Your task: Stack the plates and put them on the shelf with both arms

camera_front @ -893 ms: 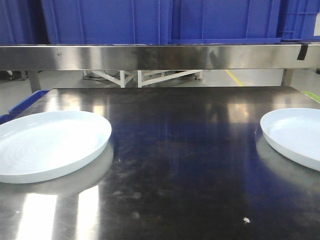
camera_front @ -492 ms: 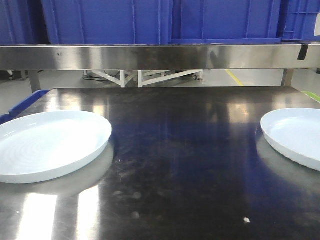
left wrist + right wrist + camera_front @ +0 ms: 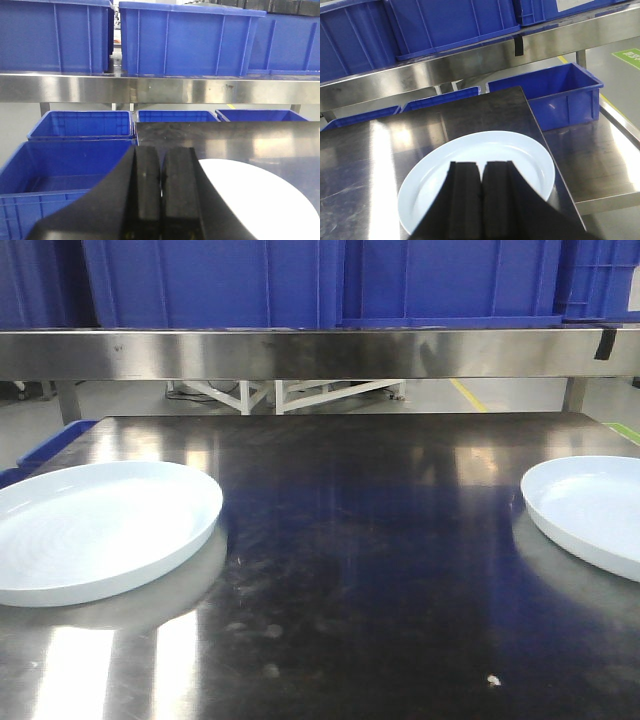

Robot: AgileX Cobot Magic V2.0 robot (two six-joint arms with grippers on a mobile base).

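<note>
Exterior front-facing view alone shows left plate (image 3: 100,530) and right plate (image 3: 590,512).

Steel table (image 3: 350,540): left plate (image 3: 95,525) and right plate (image 3: 590,510) lying flat, well apart, at opposite ends.

this is looking like a factory or warehouse work area rather than a home, with bare industrial metal and storage plastic showing everywhere. a wide brushed stainless steel worktable (image 3: 350,540) is spanning the front view, and a long stainless steel shelf (image 3: 300,352) is running above its far edge. big ribbed blue plastic storage crates (image 3: 210,280) are sitting in a row on that shelf, while open blue plastic bins (image 3: 82,125) are standing lower down beside the table. behind, a white-painted metal frame (image 3: 300,395) is standing on a smooth grey floor (image 3: 620,85), which is carrying a yellow painted line (image 3: 468,395) and a green painted marking (image 3: 627,56) — lane marks of a plant floor.
</note>
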